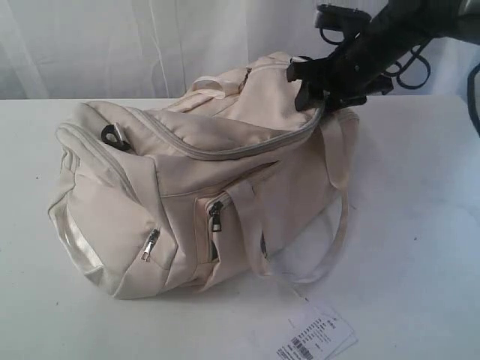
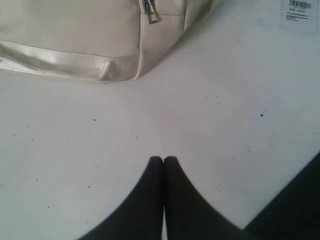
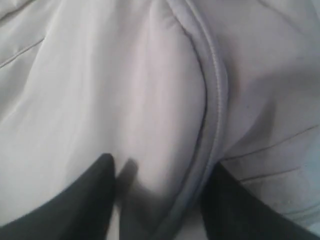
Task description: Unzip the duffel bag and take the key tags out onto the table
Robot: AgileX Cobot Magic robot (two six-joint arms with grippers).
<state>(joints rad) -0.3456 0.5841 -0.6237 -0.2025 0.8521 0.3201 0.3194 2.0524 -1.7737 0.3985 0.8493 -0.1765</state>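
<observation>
The cream duffel bag (image 1: 195,187) lies on its side on the white table (image 1: 420,247), its main zipper (image 1: 225,154) running closed across the top. My right gripper (image 1: 315,94) is pressed down on the bag's far right end. In the right wrist view it (image 3: 162,175) stands open, with the grey zipper seam (image 3: 215,100) and a fold of fabric between its fingers. My left gripper (image 2: 163,160) hangs shut and empty over bare table, a short way from the bag's end (image 2: 75,35). No key tags are in view.
A white paper barcode hang tag (image 1: 315,341) lies on the table in front of the bag, also seen as the hang tag (image 2: 300,15). Metal pocket zipper pulls (image 1: 216,216) hang on the bag's front. A webbing handle (image 1: 337,232) loops onto the table at the right. White curtain behind.
</observation>
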